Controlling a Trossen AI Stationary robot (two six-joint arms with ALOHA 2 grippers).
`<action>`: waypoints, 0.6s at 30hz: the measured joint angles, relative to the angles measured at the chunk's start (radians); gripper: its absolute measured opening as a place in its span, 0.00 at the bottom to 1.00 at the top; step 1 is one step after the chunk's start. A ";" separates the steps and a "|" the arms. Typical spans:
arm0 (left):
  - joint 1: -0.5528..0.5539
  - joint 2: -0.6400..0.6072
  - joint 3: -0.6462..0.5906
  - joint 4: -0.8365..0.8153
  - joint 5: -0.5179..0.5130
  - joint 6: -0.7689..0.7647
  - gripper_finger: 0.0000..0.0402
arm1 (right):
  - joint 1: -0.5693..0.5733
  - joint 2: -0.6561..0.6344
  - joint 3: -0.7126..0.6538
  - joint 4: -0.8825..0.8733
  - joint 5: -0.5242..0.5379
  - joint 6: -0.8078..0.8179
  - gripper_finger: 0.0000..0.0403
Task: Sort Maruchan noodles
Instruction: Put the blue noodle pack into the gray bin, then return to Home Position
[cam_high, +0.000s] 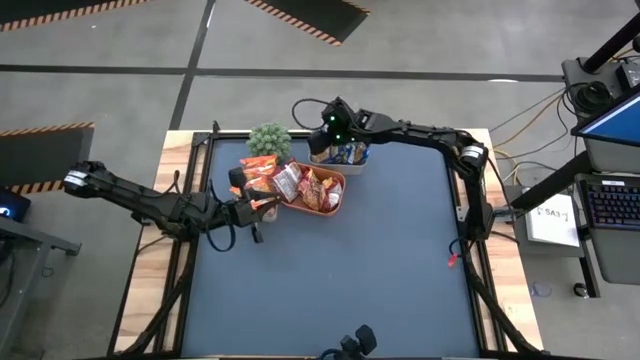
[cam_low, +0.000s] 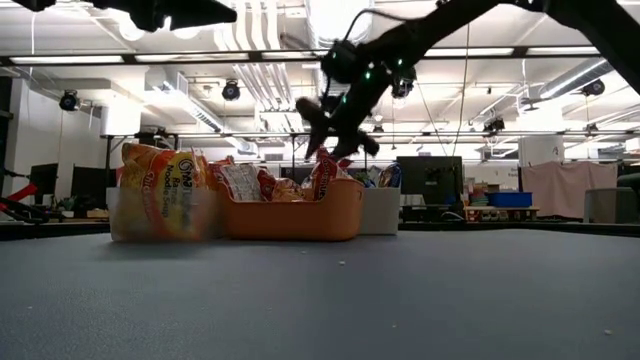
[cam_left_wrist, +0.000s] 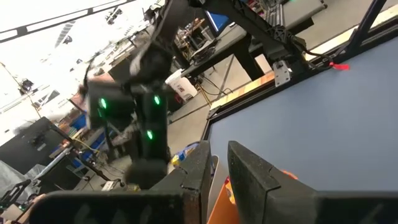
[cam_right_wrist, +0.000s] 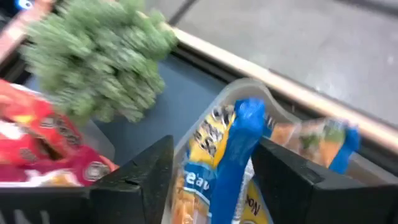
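Maruchan noodle packets lie piled in the orange tray (cam_high: 338, 198) at the table's far middle. A clear tub (cam_high: 358, 158) beside it holds blue-and-yellow packets on edge, and another tub (cam_low: 160, 200) holds orange ones. My right gripper (cam_right_wrist: 214, 168) is open above the first tub. Its fingers stand on either side of a blue-and-yellow packet (cam_right_wrist: 239, 143) that stands in the tub. My left gripper (cam_left_wrist: 217, 177) hovers level, left of the tray, its fingers shut to a thin slit with nothing showing between them.
A small green plant (cam_high: 270, 140) stands just behind the tray and the tubs, close to my right gripper. The dark table mat (cam_high: 380, 270) stretches bare toward the near edge. Wooden table borders run along both sides.
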 joint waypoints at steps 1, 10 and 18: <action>0.000 -0.010 -0.008 -0.001 0.000 0.002 0.10 | 0.003 -0.018 0.002 -0.003 0.001 -0.016 0.51; 0.001 -0.204 -0.126 0.000 0.001 0.001 0.10 | 0.138 -0.208 -0.077 -0.095 0.090 -0.276 0.53; 0.002 -0.412 -0.225 0.025 0.005 -0.005 0.10 | 0.307 -0.438 -0.398 0.065 0.076 -0.356 0.53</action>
